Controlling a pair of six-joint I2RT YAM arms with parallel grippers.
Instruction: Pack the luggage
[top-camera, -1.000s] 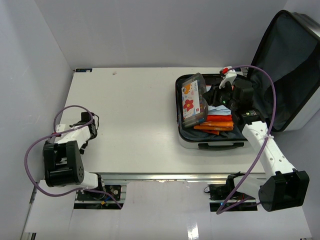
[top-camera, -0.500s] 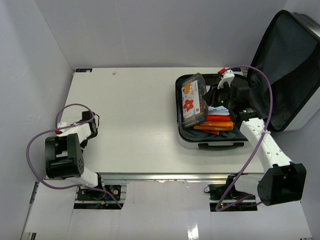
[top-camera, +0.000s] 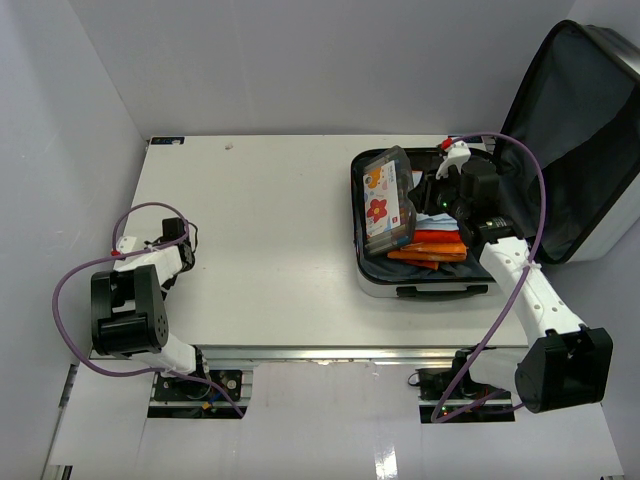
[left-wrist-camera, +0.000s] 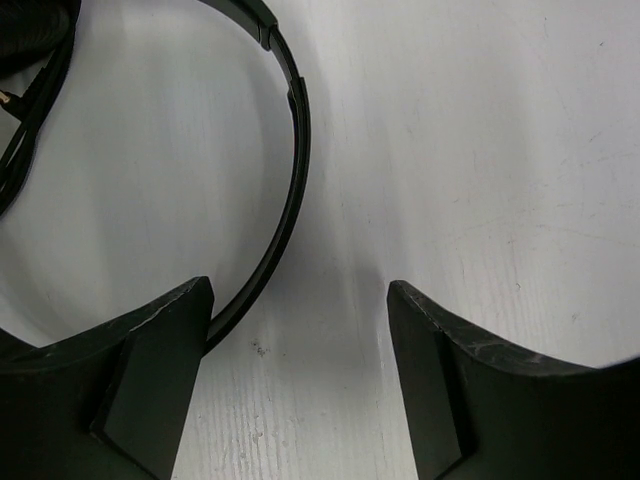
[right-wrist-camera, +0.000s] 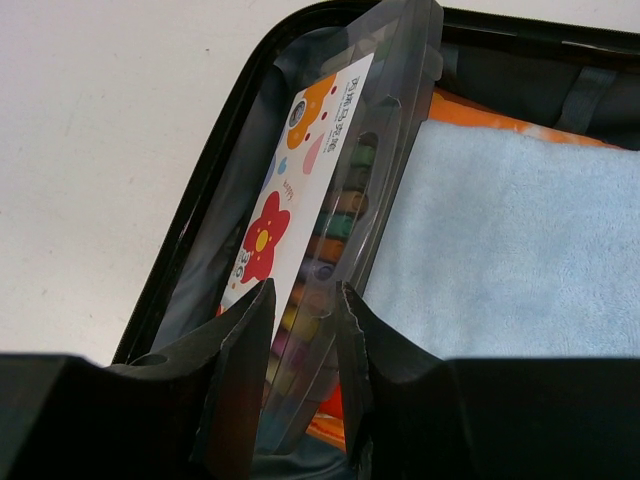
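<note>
The luggage (top-camera: 430, 291) lies open at the right of the table, its dark-lined lid (top-camera: 570, 130) standing up behind it. Inside are a light blue towel (right-wrist-camera: 500, 240) and orange items (top-camera: 435, 245). My right gripper (top-camera: 420, 197) is shut on a clear grey marker case with a red flower label (top-camera: 385, 200). The case stands tilted on its edge against the luggage's left wall. In the right wrist view the fingers (right-wrist-camera: 305, 300) pinch the case (right-wrist-camera: 320, 190) beside the black zipper rim (right-wrist-camera: 225, 140). My left gripper (left-wrist-camera: 300, 330) is open just above the table.
A thin black curved band (left-wrist-camera: 285, 150) lies on the table at the left. It touches my left gripper's left finger (left-wrist-camera: 150, 360). In the top view the left gripper (top-camera: 182, 250) is near the table's left edge. Grey walls enclose the table.
My right gripper has moved down slightly with the marker case still in it. My left arm has turned a little and its gripper edged towards the back.
</note>
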